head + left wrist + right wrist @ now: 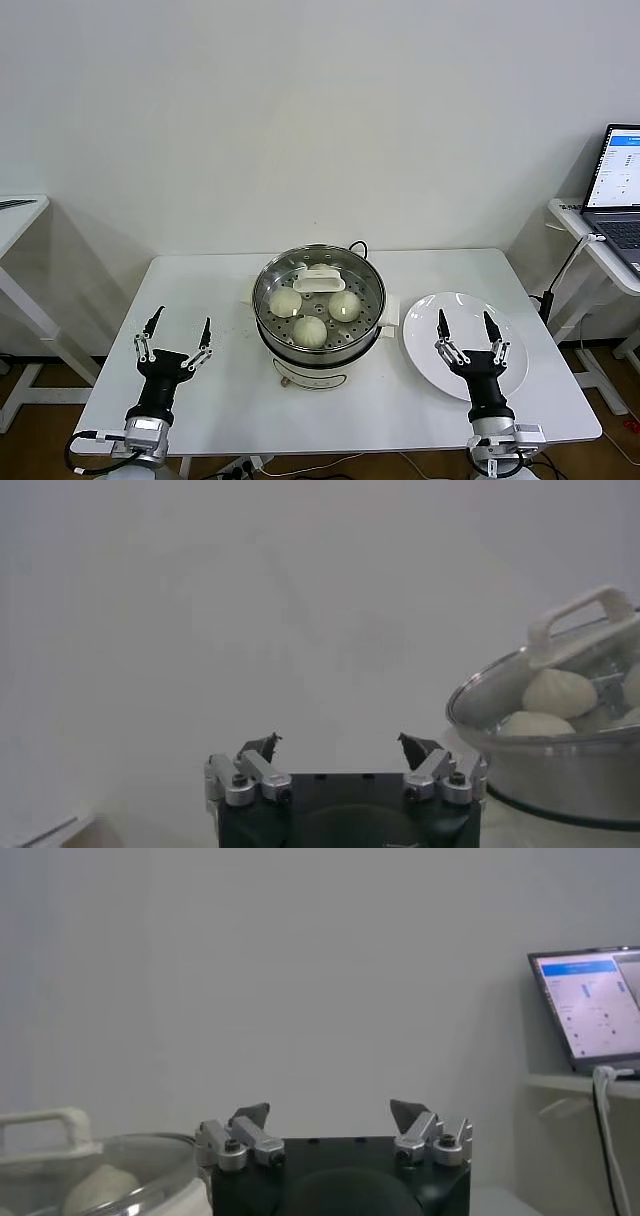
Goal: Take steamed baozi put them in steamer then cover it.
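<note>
Sitting in the centre of the frame on the white counter [230,300], the steamer [318,352] holds the steamed baozi [309,331] under the cover [319,280]. The left pincer [175,332] at lower left and the right pincer [466,330] at lower right, above the white plate [425,322], both stand wide open and hold nothing.

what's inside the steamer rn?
Through the glass cover, three baozi show clearly on the perforated tray of the steamer. The cover's white handle hides the back, so a fourth can't be confirmed.

Shiny steel steamer [318,345], clear glass cover [318,290], glossy white plate [420,325], matt table [220,300].
</note>
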You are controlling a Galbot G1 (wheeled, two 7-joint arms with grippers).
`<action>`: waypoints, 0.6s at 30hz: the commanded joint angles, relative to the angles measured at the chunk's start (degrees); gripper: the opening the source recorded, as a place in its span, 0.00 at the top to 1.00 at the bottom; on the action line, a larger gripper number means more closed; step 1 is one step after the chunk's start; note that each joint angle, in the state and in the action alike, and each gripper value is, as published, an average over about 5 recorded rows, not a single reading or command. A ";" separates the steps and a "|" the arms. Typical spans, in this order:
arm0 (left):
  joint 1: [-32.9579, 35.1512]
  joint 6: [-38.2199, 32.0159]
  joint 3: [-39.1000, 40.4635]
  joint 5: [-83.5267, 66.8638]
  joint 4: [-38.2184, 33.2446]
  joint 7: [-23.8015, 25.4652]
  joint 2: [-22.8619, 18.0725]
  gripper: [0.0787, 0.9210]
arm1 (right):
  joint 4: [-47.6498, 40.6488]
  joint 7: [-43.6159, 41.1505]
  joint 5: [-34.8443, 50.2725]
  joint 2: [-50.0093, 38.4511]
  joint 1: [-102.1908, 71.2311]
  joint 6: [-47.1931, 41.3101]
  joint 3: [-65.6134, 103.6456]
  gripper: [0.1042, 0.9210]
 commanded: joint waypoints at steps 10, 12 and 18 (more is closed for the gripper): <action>0.91 -2.00 -0.63 -1.63 0.17 0.27 -0.80 0.12 | 1.60 0.20 -0.95 0.55 -1.18 -1.02 0.20 0.12; 0.93 -1.98 -0.62 -1.60 -0.03 0.27 -0.83 0.12 | 1.74 0.12 -1.06 0.70 -1.22 -1.00 0.13 0.12; 1.03 -1.87 -0.60 -1.56 -0.36 0.26 -0.85 0.12 | 1.80 0.07 -1.42 0.90 -1.32 -1.16 -0.06 0.12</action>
